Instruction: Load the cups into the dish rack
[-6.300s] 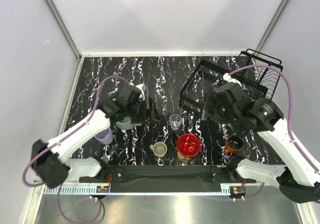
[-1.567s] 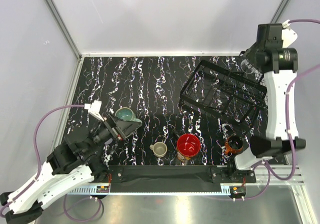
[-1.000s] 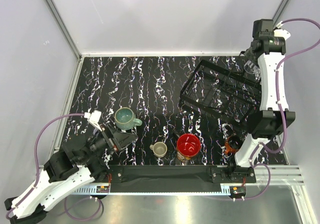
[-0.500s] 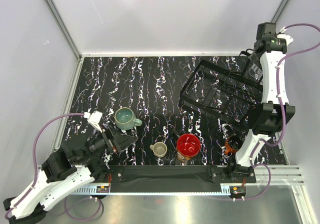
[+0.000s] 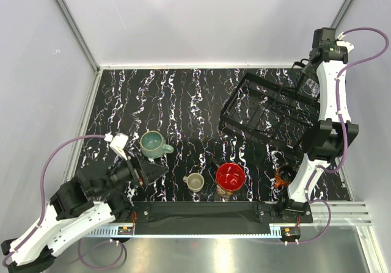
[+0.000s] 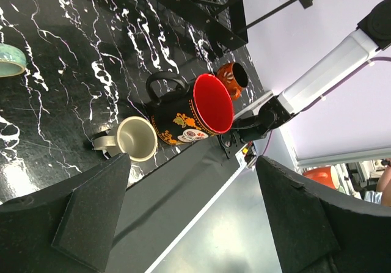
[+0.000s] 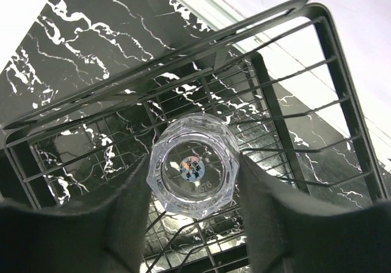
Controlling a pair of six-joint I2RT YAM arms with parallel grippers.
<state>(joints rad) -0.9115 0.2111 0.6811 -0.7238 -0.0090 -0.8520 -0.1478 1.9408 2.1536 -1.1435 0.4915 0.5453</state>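
Jaws on clear glass [image 7: 194,174], base camera-ward

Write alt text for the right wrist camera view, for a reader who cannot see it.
The right gripper clamps a clear glass, base toward the camera, over a black wire dish rack. The rack stands on a black table with white marbling.

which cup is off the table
The clear glass, held by the right gripper over the dish rack; the teal mug, beige mug, red-inside mug and orange mug stand on the table.
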